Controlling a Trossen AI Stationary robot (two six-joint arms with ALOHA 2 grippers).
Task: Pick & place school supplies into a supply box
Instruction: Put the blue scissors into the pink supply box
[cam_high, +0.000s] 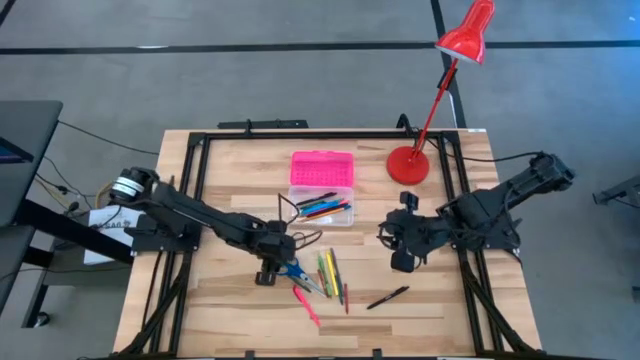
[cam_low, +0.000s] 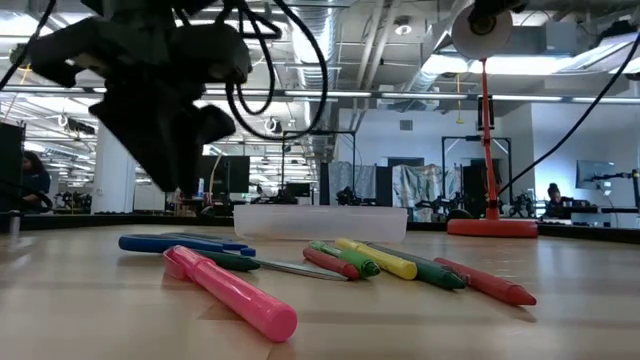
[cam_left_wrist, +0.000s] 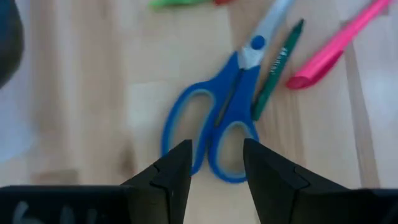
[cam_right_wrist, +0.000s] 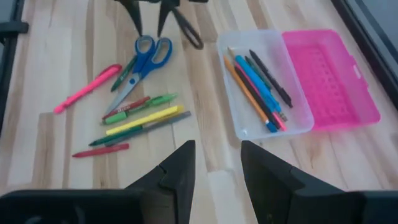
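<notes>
Arm and gripper pose: both arms extended over the table

The left arm reaches from the left edge toward the table centre, wrist pitched down, with the left gripper low above the surface; its jaws stand partly apart with nothing between them. The right arm is folded at the right side, its right gripper raised and aimed toward the centre, jaws apart and holding nothing.

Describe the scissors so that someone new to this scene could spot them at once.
Start at the supply box with its pink lid open near the table's middle. On the side away from the lid lies a loose cluster of pens; the scissors lie at its left edge, right under the left gripper. They alone have blue loop handles and metal blades.
</notes>
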